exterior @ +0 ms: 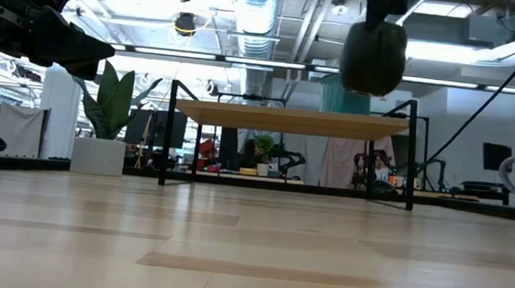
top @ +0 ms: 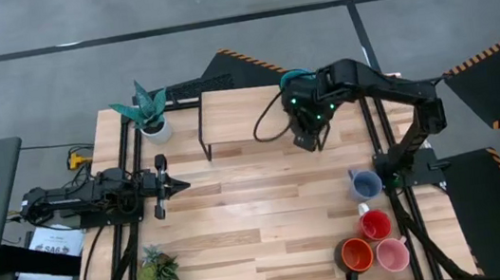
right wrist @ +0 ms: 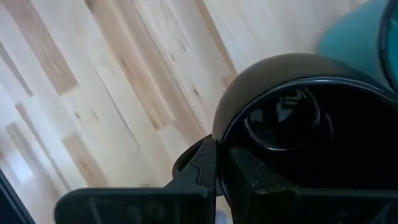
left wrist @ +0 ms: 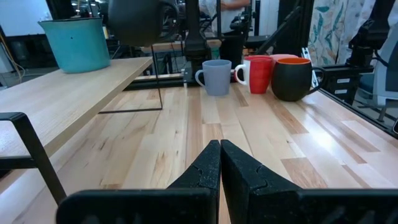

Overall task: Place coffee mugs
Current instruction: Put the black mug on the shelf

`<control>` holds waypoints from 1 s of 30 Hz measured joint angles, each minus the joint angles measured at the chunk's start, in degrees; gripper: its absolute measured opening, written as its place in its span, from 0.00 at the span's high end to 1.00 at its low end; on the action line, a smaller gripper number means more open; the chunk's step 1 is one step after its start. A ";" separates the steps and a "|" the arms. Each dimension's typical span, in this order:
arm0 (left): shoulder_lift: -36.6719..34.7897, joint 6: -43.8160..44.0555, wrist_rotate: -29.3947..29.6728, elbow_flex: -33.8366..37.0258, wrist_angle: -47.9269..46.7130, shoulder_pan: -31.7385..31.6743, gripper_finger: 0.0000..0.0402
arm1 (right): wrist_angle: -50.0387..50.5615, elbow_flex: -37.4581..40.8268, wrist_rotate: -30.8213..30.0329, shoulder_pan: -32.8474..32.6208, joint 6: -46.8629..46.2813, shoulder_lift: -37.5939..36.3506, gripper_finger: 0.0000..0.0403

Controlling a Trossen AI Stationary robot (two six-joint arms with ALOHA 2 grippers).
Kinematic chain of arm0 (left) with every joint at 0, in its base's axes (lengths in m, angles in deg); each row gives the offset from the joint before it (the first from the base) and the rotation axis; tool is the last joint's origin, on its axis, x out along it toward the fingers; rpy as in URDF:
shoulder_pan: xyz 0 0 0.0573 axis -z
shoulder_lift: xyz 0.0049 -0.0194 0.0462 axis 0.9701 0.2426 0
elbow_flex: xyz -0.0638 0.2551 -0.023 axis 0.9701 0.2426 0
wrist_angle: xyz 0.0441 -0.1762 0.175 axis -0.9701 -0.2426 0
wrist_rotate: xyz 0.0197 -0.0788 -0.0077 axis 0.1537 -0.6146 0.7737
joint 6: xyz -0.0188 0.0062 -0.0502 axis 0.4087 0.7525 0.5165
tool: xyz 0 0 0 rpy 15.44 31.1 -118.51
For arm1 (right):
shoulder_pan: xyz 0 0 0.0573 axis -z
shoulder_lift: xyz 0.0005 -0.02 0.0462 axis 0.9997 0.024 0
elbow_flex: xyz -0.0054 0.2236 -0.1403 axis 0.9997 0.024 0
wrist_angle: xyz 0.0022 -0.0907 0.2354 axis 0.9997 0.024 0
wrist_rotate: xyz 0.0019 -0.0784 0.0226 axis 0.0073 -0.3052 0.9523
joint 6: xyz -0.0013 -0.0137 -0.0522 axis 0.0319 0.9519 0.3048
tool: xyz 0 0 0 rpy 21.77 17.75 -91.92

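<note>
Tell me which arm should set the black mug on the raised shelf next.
Right. The right gripper is shut on the black mug, held in the air at the raised shelf, where the teal mug stands. The left gripper is shut, empty, and low at the table's left side.

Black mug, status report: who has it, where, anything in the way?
Right pincer shut on black mug, held above shelf edge. Teal mug already on shelf. Left pincer shut, idle at table's left. Path clear.
</note>
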 joint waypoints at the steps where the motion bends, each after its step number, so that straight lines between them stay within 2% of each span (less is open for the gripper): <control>1: 0.00 0.00 0.02 0.00 0.00 -0.01 1.00 | 0.24 0.20 0.74 0.60 1.92 -0.04 0.92; 6: 0.00 0.00 0.00 0.00 0.00 -0.01 1.00 | -0.30 0.20 2.40 2.72 7.23 0.01 0.92; 23: 0.02 0.00 0.00 -0.02 0.00 0.01 1.00 | -0.27 0.27 5.53 3.28 10.42 0.03 0.92; 30: 0.02 0.00 0.00 -0.02 0.00 0.01 1.00 | -0.15 0.47 6.62 3.17 11.74 4.46 0.92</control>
